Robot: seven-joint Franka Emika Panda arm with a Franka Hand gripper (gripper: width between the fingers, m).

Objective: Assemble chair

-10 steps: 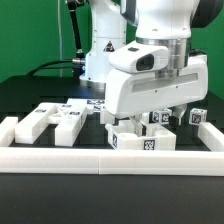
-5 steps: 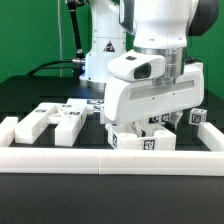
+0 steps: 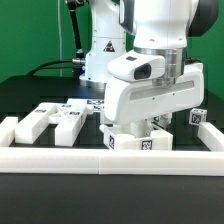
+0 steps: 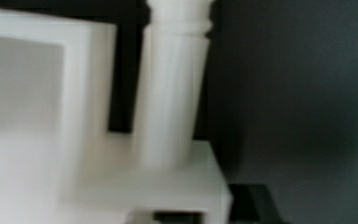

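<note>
Inspection finds the end effector (image 3: 152, 127) low over the table (image 3: 30, 95), directly above a tagged chair block (image 3: 138, 141) that sits just behind the low white border rail (image 3: 60, 158). Whether block and rail touch cannot be determined. The bulky wrist housing hides the fingers in the exterior view and none are distinguishable in the blurred wrist view, so it cannot be told whether the end effector, now only narrowly open, is holding anything. The wrist view shows a round post (image 4: 172, 80) standing out of a block (image 4: 131, 190), close beside a flat slab (image 4: 43, 110). The post's long axis runs straight away from the block, parallel to the slab's near edge. Other loose chair pieces (image 3: 55, 120) lie behind the same rail toward the exterior view's left, well apart from the block. In the inspector's judgement, the coming move depends on the block lying straight beneath the single arm's end effector, so any correction needed would be small.
</note>
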